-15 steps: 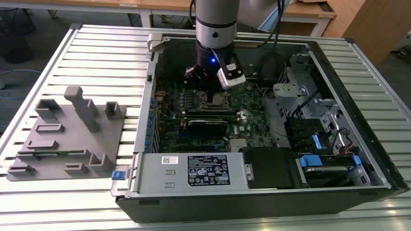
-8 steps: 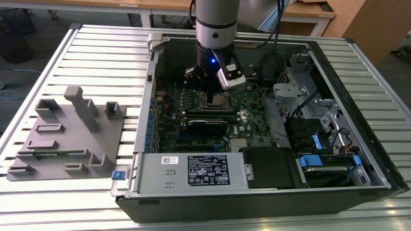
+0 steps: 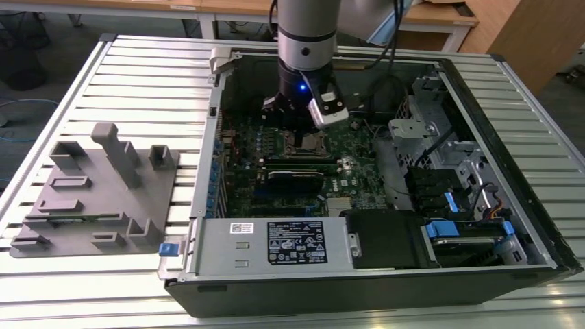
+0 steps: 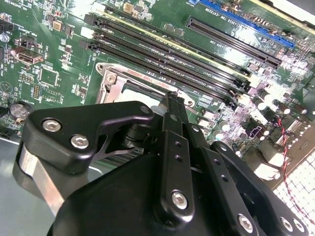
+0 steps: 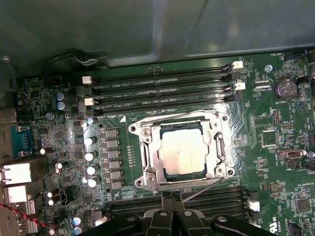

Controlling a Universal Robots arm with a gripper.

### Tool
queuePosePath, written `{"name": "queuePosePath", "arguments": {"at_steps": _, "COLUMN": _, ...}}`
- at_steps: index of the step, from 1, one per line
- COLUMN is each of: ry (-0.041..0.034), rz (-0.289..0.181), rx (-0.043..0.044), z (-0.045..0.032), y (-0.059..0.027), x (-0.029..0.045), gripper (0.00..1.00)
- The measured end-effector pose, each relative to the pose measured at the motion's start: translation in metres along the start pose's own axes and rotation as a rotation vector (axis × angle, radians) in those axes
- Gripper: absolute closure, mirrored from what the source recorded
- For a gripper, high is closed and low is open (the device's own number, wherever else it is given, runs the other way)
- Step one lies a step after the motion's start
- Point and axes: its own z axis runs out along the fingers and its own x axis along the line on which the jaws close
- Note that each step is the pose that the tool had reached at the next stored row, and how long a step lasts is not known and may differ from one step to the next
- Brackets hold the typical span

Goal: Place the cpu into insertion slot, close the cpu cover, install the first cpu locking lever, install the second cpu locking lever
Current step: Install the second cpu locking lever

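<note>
Cpu (image 5: 183,153) seated flat in the insertion slot (image 5: 147,132), with the cpu cover (image 5: 215,147) closed down over it.

Inside the open computer case (image 3: 512,89), lying on the slatted table (image 3: 137,75), the motherboard (image 3: 361,147) is seen with the gripper (image 3: 294,118) lowered just beside the socket. The chip's metal top is shown facing upward in the first wrist view, framed squarely by the cover's window; in the second wrist view the socket is largely hidden behind the gripper (image 4: 170,96), whose jaws are seen pressed together. A thin lever (image 5: 199,191) is seen slanting off the socket's edge towards the memory slots (image 5: 157,88).
</note>
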Motion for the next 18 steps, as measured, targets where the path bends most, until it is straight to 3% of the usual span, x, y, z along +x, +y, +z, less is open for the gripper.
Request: {"name": "queuePosePath", "arguments": {"at_steps": 18, "ry": 0.0, "rz": 0.0, "rx": 0.0, "z": 0.005, "y": -0.0003, "x": 0.0021, "gripper": 0.89}}
